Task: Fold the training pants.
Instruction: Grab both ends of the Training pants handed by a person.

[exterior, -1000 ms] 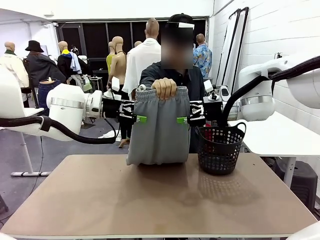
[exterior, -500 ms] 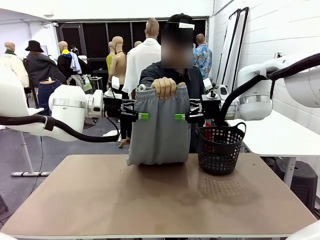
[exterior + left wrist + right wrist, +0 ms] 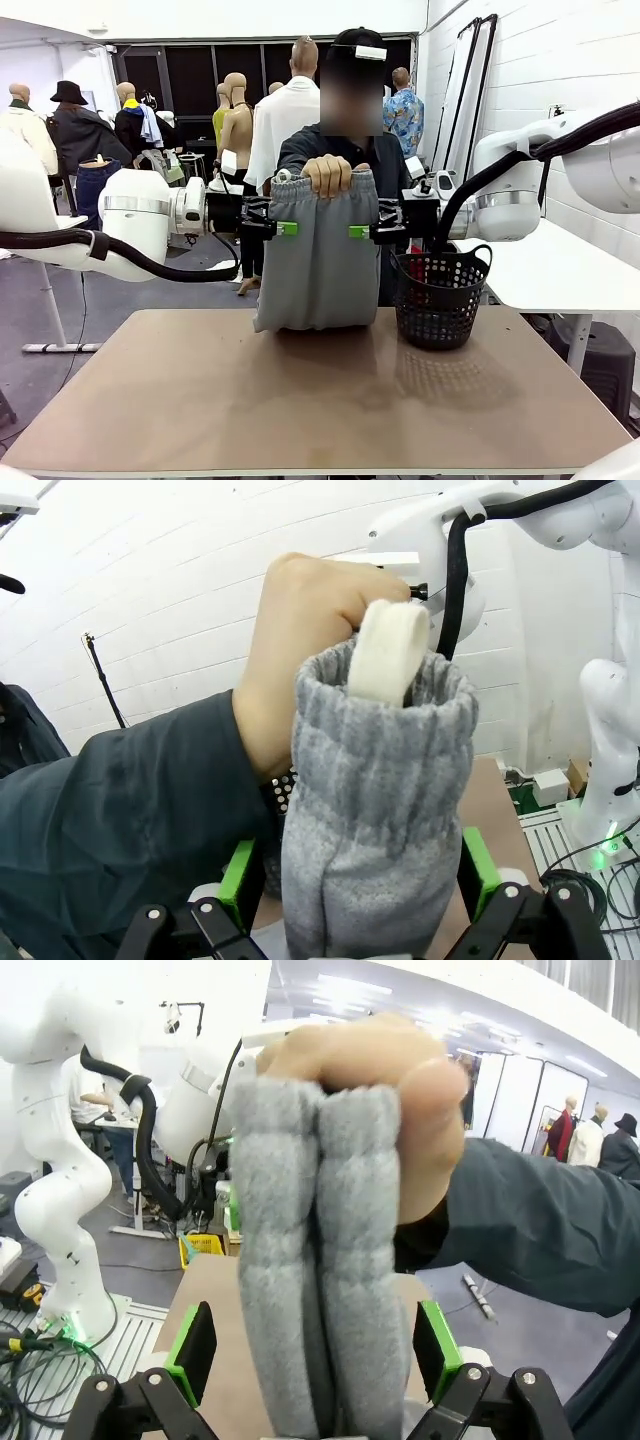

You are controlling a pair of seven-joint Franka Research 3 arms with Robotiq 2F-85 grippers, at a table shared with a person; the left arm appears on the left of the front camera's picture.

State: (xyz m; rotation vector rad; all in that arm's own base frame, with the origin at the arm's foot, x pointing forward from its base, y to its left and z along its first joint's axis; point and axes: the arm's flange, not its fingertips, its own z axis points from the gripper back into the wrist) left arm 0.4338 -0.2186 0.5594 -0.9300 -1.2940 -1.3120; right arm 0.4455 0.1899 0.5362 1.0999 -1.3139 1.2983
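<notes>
The training pants (image 3: pixel 318 255) hang vertically from the person's hand (image 3: pixel 328 175) over the bench (image 3: pixel 300 400), between the left end effector (image 3: pixel 285 229) and the right end effector (image 3: pixel 360 232). Both are wide open, straddling the side edges and gripping nothing.

A black mesh basket (image 3: pixel 440 300) stood on the tan table (image 3: pixel 320 400), right of centre toward the far edge, with something red showing through its mesh. Farther right, a white table (image 3: pixel 565 275) stood against a white brick wall (image 3: pixel 560 60).
</notes>
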